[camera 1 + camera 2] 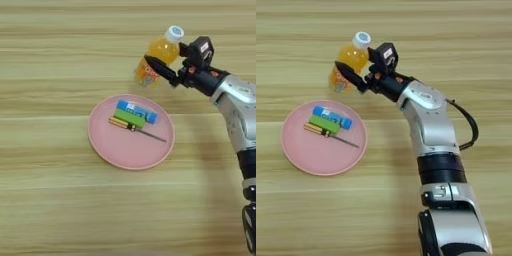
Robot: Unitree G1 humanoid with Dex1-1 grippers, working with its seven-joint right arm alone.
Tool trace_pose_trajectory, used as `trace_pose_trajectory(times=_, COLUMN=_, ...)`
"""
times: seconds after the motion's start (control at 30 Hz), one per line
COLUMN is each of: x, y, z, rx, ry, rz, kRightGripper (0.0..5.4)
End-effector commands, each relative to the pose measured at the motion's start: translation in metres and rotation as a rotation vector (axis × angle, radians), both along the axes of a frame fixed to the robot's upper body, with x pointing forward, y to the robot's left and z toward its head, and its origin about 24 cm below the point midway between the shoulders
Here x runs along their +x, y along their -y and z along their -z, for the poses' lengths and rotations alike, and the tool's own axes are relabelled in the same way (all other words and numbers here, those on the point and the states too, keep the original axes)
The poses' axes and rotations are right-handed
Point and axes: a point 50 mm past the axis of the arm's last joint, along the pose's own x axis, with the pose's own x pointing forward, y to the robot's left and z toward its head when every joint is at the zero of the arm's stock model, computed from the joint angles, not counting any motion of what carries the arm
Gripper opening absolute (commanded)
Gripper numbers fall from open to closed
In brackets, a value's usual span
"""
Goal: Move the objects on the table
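Left eye view: 3 objects, the blue tube, green block and screwdriver, already lie on the pink plate. The orange-juice bottle, tilted just beyond its far right, remains, gripper fingers clamped around it.
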Motion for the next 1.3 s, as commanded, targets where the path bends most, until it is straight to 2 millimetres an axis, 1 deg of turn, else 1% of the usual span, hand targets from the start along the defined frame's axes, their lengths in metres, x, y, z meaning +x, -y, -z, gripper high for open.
trace_pose_trajectory(times=0.03, x=0.022, y=0.012, z=-0.054, rx=-0.026, ry=0.187, rz=0.17, kRightGripper=3.52)
trace_pose_trajectory(times=0.17, x=0.028, y=0.018, z=-0.05, rx=-0.057, ry=0.17, rz=0.245, kRightGripper=3.52)
trace_pose_trajectory(times=0.37, x=0.037, y=0.033, z=-0.042, rx=-0.096, ry=0.104, rz=0.372, kRightGripper=3.52)
trace_pose_trajectory(times=0.57, x=0.039, y=0.038, z=-0.041, rx=-0.115, ry=0.09, rz=0.411, kRightGripper=3.52)
trace_pose_trajectory(times=0.97, x=0.041, y=0.04, z=-0.037, rx=-0.128, ry=0.067, rz=0.417, kRightGripper=3.52)
trace_pose_trajectory(times=1.0, x=0.041, y=0.04, z=-0.036, rx=-0.128, ry=0.066, rz=0.416, kRightGripper=3.88)
trace_pose_trajectory(times=1.03, x=0.041, y=0.04, z=-0.036, rx=-0.128, ry=0.064, rz=0.415, kRightGripper=4.06)
trace_pose_trajectory(times=1.07, x=0.041, y=0.04, z=-0.036, rx=-0.128, ry=0.062, rz=0.414, kRightGripper=4.11)
trace_pose_trajectory(times=1.3, x=0.042, y=0.04, z=-0.033, rx=-0.132, ry=0.048, rz=0.414, kRightGripper=4.99)
